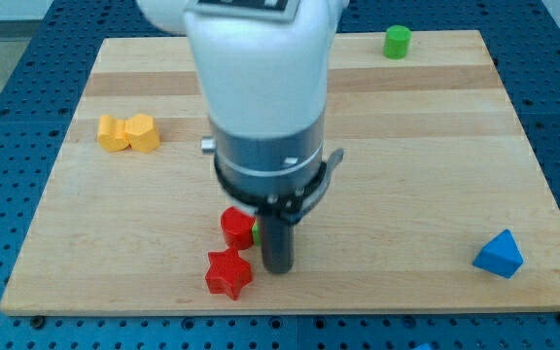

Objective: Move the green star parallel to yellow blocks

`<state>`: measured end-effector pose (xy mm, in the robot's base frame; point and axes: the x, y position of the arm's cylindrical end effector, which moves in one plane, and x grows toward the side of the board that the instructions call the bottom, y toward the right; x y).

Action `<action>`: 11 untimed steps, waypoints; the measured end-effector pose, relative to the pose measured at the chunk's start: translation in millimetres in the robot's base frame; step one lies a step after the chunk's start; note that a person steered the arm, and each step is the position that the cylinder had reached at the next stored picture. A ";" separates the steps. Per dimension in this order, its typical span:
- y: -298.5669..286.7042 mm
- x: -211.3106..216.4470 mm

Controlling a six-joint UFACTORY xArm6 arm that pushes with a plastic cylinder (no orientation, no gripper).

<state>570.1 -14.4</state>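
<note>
My tip (pixel 277 267), the lower end of the straight dark rod, rests on the pale wooden counter (pixel 406 175) near its bottom edge, a little left of the middle. The arm carries no gripper, so there are no jaws to be spread or pressed together; only the rod shows, hanging below the white and grey arm body (pixel 261 107).

Only a thin green sliver (pixel 256 231) shows of the green star block, just left of the rod above my tip, squeezed between the rod and a red block; its shape cannot be made out. That chunky red block (pixel 237 227) sits just left of my tip, touching or nearly touching the sliver. A red star-shaped block (pixel 228 273) lies to the lower left of my tip, just below the first red block.

The two yellow blocks (pixel 128 132), pressed side by side, stand well apart from my tip, far to the upper left. A green cylinder block (pixel 397 42) sits far to the upper right, near the counter's top edge. A blue triangular block (pixel 498 254) lies well to the right of my tip, near the right edge.
</note>
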 end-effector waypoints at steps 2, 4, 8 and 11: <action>12.7 -22.4; -6.0 -74.1; 1.1 -76.8; 25.6 -176.6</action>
